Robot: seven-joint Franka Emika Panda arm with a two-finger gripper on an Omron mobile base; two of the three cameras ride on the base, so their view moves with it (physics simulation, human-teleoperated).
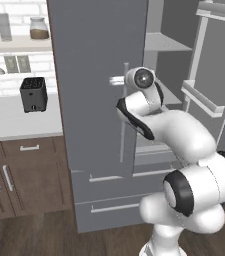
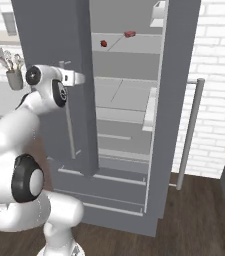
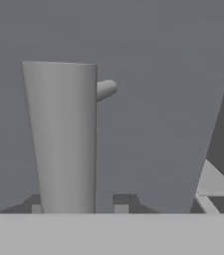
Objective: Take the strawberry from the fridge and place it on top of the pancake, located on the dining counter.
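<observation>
The fridge [image 1: 96, 75] is grey, its left door partly open and its right door swung open on pale shelves [image 2: 126, 50]. On an upper shelf lies the strawberry [image 2: 104, 43], tiny and red, up and to the right of my hand. My gripper [image 2: 76, 77] [image 1: 116, 80] is at the partly open left door's vertical bar handle [image 1: 123, 125]. In the hand view the handle [image 3: 61, 134] stands between my gripper's [image 3: 78, 204] two fingertips, which are not yet shut on it. The pancake and the dining counter are out of view.
A second small red item [image 2: 129, 34] lies further back on the same shelf. The open right door [image 2: 181, 100] with its door bins [image 1: 204, 100] juts out on the right. To the left, a white counter [image 1: 14, 120] over brown cabinets carries a black toaster [image 1: 33, 94].
</observation>
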